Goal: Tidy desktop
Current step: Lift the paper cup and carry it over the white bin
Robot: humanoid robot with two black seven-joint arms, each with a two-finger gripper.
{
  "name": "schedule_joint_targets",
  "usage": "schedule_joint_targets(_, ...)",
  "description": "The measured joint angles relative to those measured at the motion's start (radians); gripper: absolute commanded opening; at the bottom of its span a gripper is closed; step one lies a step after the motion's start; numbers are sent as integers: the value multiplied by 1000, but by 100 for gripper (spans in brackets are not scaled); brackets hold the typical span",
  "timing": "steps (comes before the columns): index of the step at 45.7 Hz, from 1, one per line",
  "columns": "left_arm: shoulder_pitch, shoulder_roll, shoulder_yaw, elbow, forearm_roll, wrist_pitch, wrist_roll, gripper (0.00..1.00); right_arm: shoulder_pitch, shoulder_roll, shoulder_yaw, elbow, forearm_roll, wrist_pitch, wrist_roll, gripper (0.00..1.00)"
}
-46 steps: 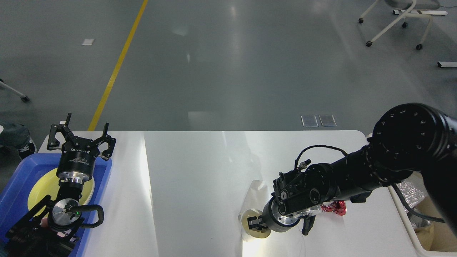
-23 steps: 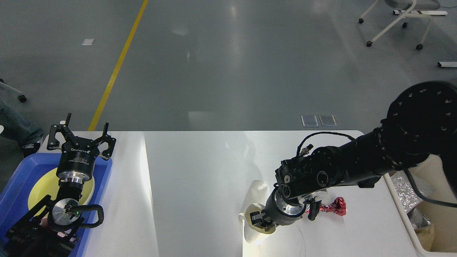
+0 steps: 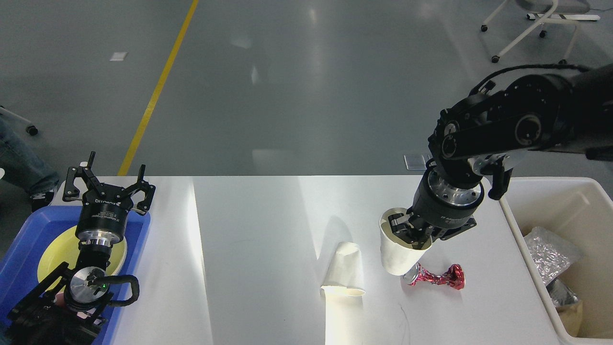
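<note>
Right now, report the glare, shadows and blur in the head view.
Head view: bright glare bands streak the large white smooth desktop, strongest beside the fallen white paper cup; the lifted white paper cup in the right claw casts soft shadow; floor reflections are hazy; nothing looks motion-blurred.

1. The left arm (image 3: pixel 86 282) is black, with a tangle of black parts at the bottom edge.
2. A shiny silver disc with a tiny green light sits on it, and a thick black cable curls round.
3. The left gripper (image 3: pixel 109 179) has thin black fingers, a round black body with pale letters, and a silver ring.
4. The right arm (image 3: pixel 522 127) is fat, black and round, with big round joints and small screws.
5. A thin black cable loops over it.
6. The right gripper (image 3: pixel 413 233) has a black body, a silver ring and short black fingers.
</note>
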Motion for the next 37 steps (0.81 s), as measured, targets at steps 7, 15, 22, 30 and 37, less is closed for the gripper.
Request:
schedule_joint_targets(7,0,0,0,0,0,0,0,97,104,-19,-122,26,3,9,112,0)
schedule_joint_targets(15,0,0,1,0,0,0,0,97,142,-27,-231,25,9,10,211,0)
schedule_joint_targets(22,0,0,0,0,0,0,0,97,137,-49,-246,16,10,10,215,0)
schedule_joint_targets(30,0,0,0,0,0,0,0,97,118,-77,-279,8,10,6,214,0)
schedule_joint_targets(37,1,0,0,0,0,0,0,97,41,-169,-360,-70,10,-3,213,0)
